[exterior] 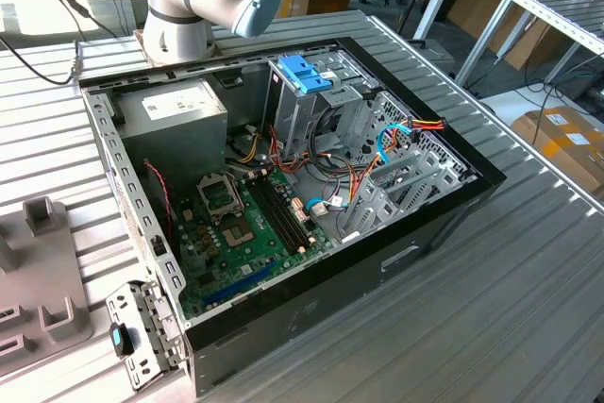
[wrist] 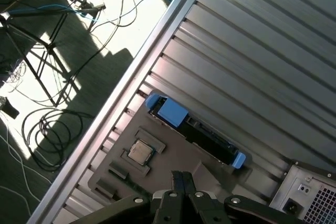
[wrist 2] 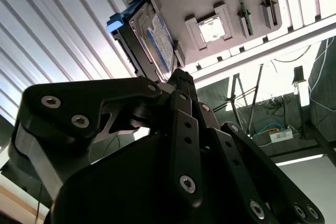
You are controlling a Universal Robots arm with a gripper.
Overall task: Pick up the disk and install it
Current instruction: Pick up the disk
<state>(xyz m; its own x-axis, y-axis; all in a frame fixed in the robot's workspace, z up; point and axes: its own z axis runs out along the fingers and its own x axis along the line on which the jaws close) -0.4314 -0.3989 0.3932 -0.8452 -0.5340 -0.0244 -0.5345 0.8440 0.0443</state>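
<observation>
disk: the disk (wrist: pixel 206 136) stands on its long edge in a slot of a grey tray (wrist: pixel 181 156), with blue plastic at both ends; in the second wrist view its printed label (wrist 2: pixel 159 39) faces sideways.
claw: the gripper (wrist: pixel 182 174) has its 2 black fingers pressed together with no gap between them and nothing in their hold; in both wrist views the tips (wrist 2: pixel 181 73) hang just short of the disk, apart from it.
tray: it lies on the ribbed metal table (wrist: pixel 252 51) near the table's edge; a square processor chip (wrist: pixel 140 152) sits in a recess beside the disk.
computer case: a corner of the case (wrist: pixel 307 192) lies near the tray; in the exterior view the case (exterior: pixel 425 233) lies open on the table, motherboard exposed, a blue handle (exterior: pixel 304 75) topping the metal drive cage.
arm: the arm's base (exterior: pixel 179 25) stands behind the case in the exterior view.
</observation>
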